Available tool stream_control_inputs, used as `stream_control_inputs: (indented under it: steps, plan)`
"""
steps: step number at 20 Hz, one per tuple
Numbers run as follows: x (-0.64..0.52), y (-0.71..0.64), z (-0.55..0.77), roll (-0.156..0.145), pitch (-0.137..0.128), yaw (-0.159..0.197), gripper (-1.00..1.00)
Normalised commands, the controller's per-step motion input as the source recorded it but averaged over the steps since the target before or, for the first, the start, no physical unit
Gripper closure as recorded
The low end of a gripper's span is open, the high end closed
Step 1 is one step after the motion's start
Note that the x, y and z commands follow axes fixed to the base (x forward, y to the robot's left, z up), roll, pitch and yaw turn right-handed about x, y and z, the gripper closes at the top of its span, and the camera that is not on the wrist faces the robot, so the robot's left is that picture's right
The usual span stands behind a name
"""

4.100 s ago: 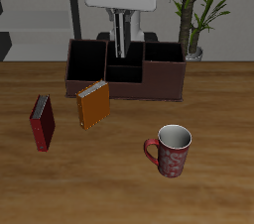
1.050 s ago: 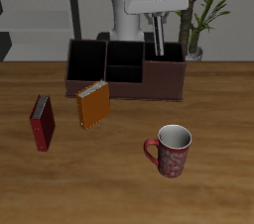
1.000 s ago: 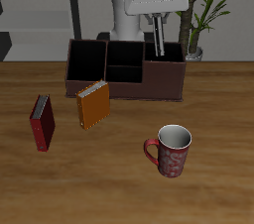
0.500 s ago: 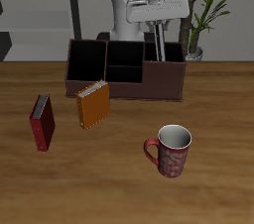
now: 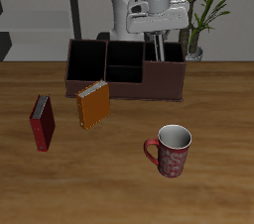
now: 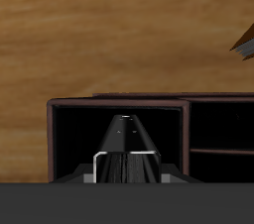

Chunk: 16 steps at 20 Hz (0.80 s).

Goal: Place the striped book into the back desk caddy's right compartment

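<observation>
The back desk caddy point(image 5: 125, 87) is a long, low dark brown box at the table's back. Its right compartment point(image 5: 165, 73) is the wide end bin with reddish-maroon walls. My gripper point(image 5: 156, 56) hangs just above that bin, shut on the striped book point(image 5: 156, 44), which hangs edge-on as a thin vertical strip with its lower end inside the bin, behind the rim. In the wrist view the book point(image 6: 126, 144) is a dark tapering shape between my fingers, over the compartment's dark inside point(image 6: 71, 141).
An orange book point(image 5: 93, 105) stands before the caddy's left part. A red book point(image 5: 42, 122) stands nearer the table's front edge. A red mug point(image 5: 171, 150) stands in front. A potted plant point(image 5: 197, 15) stands behind the caddy's end.
The gripper with the book moved from over the caddy's middle bins to over the wide end bin. In the last half second it moved down, lowering the book into the end bin.
</observation>
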Motion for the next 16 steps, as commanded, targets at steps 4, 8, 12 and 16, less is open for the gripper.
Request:
stream_control_inputs:
  steps: [4, 8, 12, 16]
  plan:
    - [0.11, -0.02, -0.19, 0.002, 0.041, -0.014, 1.0]
    - [0.09, -0.01, -0.19, -0.011, 0.036, -0.007, 1.0]
    - [0.06, 0.01, -0.21, 0.024, 0.062, -0.011, 1.0]
    - [0.03, 0.0, -0.14, 0.02, 0.044, 0.0, -1.0]
